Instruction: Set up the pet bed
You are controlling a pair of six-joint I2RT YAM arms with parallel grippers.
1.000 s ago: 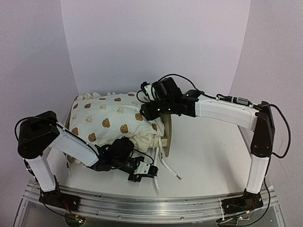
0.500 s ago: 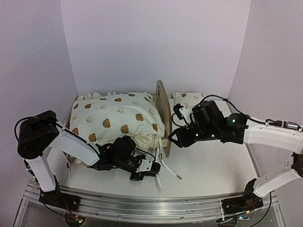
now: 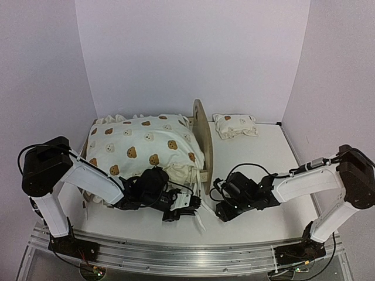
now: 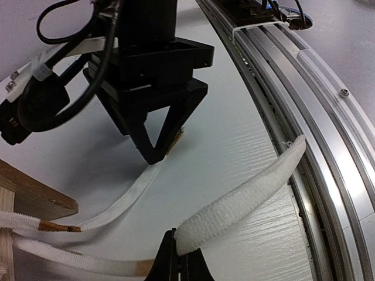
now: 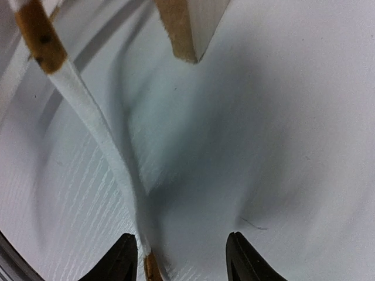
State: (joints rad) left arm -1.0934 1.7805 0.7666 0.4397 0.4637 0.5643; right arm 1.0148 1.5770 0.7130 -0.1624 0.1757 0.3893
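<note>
Sitting left of centre on the table [image 3: 266, 175], the pet bed [image 3: 203, 132] looks rigid and light (bedding [image 3: 143, 146] soft atop it); grip its headboard rim, I judge; left gripper [image 4: 179, 261] pinches a limp white tie [image 4: 234, 208]; right gripper [image 5: 181, 257] hangs half-spread over a second tie [image 5: 94, 134], holding nothing.

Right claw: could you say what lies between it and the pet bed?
A white tie lies between pet bed and right claw, shown in the right wrist view.

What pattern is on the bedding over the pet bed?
Brown and white bear faces on cream bedding; top external view shows it best.
</note>
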